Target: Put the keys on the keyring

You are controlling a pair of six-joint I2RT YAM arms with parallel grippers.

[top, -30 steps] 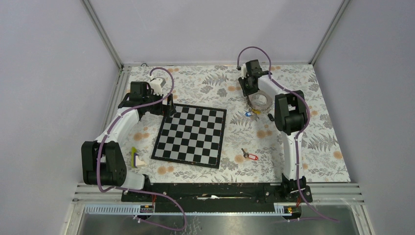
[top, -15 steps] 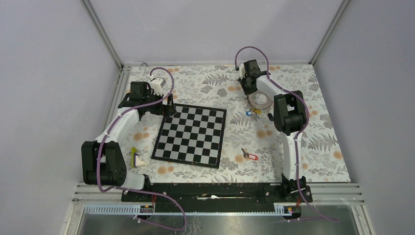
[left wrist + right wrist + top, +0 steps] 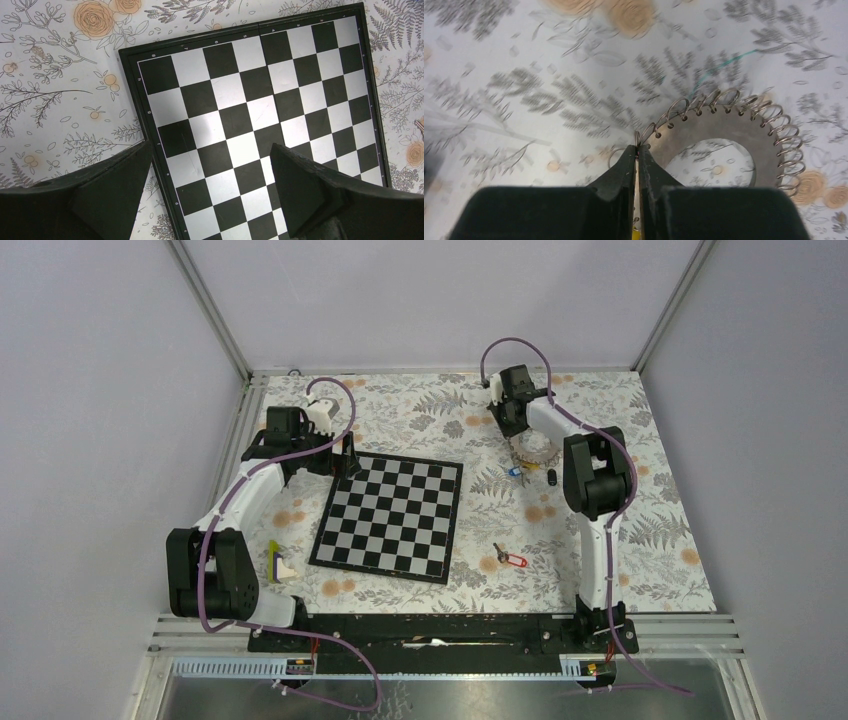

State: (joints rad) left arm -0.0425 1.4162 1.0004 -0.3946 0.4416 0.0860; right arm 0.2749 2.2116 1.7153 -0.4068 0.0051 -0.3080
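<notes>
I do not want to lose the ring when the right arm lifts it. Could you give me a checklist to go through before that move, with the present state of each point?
1. Right pincer closed on the keyring: ok, the tips meet on a wire coil at its edge.
2. Grip deep enough: cannot tell, only the very tips hold a thin wire.
3. Left pincer open and free: ok, it hangs over the chessboard, holding nothing.
4. Red-tagged key free to pick: ok, it lies alone beside the board's near right corner.
5. Blue-tagged key clear of the ring: cannot tell, it lies close beside it.
</notes>
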